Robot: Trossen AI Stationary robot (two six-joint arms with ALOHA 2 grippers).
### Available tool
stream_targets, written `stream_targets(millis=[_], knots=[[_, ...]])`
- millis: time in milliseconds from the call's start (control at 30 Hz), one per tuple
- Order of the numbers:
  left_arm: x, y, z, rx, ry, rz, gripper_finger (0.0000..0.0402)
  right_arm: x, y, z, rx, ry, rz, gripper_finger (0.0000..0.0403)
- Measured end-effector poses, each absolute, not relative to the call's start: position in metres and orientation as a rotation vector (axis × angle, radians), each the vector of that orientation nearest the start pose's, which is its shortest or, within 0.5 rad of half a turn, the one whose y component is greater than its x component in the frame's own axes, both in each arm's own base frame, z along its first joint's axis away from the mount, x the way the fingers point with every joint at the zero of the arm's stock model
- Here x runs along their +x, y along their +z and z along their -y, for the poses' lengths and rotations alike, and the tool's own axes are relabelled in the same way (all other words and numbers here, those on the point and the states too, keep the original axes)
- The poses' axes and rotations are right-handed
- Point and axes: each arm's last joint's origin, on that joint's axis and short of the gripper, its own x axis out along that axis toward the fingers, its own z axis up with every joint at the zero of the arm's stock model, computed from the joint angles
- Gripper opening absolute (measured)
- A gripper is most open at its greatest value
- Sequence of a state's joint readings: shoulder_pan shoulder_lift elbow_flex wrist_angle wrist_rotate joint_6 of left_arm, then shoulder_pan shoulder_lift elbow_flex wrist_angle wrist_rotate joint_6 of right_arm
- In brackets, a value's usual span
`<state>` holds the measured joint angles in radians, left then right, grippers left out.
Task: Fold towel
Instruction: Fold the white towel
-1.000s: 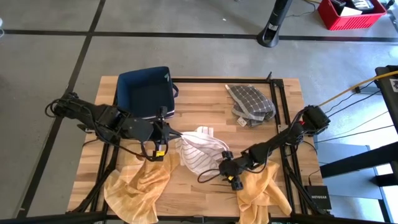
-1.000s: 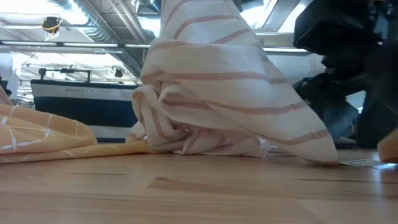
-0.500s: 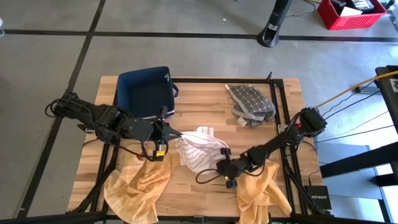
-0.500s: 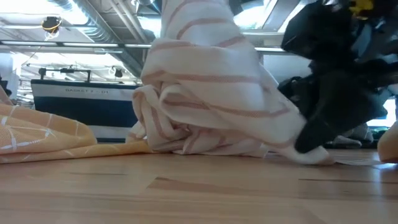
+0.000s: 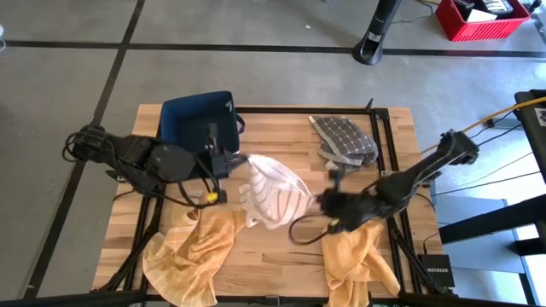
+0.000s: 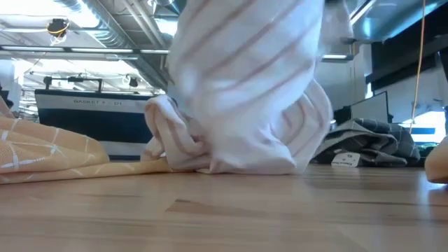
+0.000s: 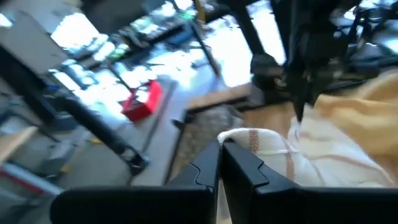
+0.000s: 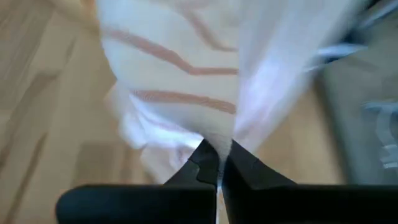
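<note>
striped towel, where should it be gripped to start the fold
By two separate edge points, as now: the left gripper is shut on the striped towel at its basket-side edge, the right gripper on the opposite edge. The towel is bunched, so pulling these apart sideways would likely spread it flat before folding.

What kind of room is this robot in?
Probably a workshop or lab, not a home: bare concrete floor marked with dark tape lines, a wooden work table on a metal frame, and a red bin nearby.
</note>
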<state>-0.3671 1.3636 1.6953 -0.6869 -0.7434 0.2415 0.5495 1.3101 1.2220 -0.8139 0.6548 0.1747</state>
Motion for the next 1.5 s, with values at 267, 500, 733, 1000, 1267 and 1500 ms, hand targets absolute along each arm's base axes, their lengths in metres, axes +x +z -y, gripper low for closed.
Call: stream_targets(millis=[267, 500, 733, 1000, 1267, 1500], knots=[[0.247, 0.513, 0.051, 0.473, 0.471, -0.161, 0.0008, 0.183, 0.440, -0.081, -0.364, -0.356, -0.413, 0.0005], [0.244, 0.541, 0.034, 0.529, 0.592, 0.001, 0.0008, 0.157, 0.506, -0.047, -0.375, -0.528, -0.270, 0.0007], [0.230, 0.571, 0.027, 0.493, 0.675, 0.174, 0.0004, 0.125, 0.562, -0.023, -0.349, -0.655, -0.105, 0.0005], [0.199, 0.604, 0.019, 0.459, 0.695, 0.231, 0.0002, 0.096, 0.602, -0.011, -0.362, -0.704, 0.024, 0.0004], [0.194, 0.602, 0.015, 0.451, 0.676, 0.167, 0.0002, 0.097, 0.606, -0.010, -0.424, -0.824, -0.051, 0.0005], [0.199, 0.589, 0.013, 0.469, 0.681, 0.035, 0.0002, 0.101, 0.590, -0.011, -0.441, -0.836, -0.156, 0.0006]])
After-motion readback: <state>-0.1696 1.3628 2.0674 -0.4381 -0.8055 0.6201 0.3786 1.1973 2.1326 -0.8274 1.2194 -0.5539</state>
